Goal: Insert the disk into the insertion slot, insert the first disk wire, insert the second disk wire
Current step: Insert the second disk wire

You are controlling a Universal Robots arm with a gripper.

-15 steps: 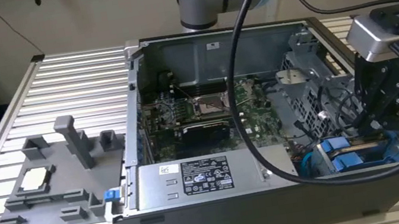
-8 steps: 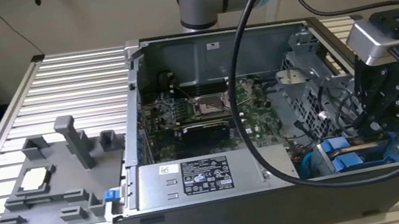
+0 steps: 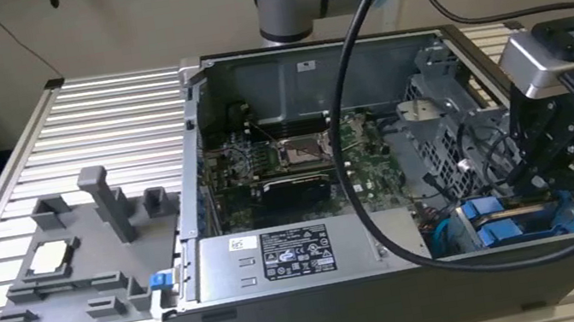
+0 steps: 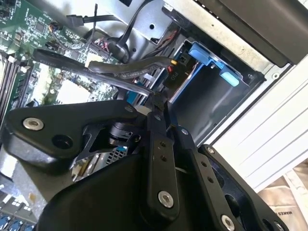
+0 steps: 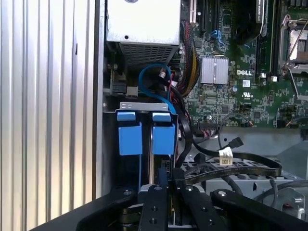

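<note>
The disk (image 3: 508,223), in its bright blue carrier, was seen seated in the insertion slot (image 3: 455,240) at the near right corner of the open computer case (image 3: 323,311), as the exterior view showed it. Its two blue end handles (image 5: 147,136) were shown side by side in the first wrist view, standing upright in the narrow bay. The gripper (image 3: 549,176) was positioned just above the disk, at the case's right side. Its black fingers (image 4: 159,144) were brought close together, almost closed, around a small black connector (image 4: 172,72) with a red mark, as seen in the second wrist view. The connector was held between them. Flat black cables (image 4: 96,67) were draped across the space just beside the gripper. A thin blue wire (image 5: 151,77) was looped behind the disk handles in the first wrist view. A grey labelled power-supply box (image 3: 302,254) was set to the left of the slot along the near edge. The green motherboard (image 3: 286,157) was spread across the middle of the case. A grey fixture (image 3: 83,254) with upright pegs was placed on the ribbed metal table (image 3: 95,113), at the exterior view's left.
</note>
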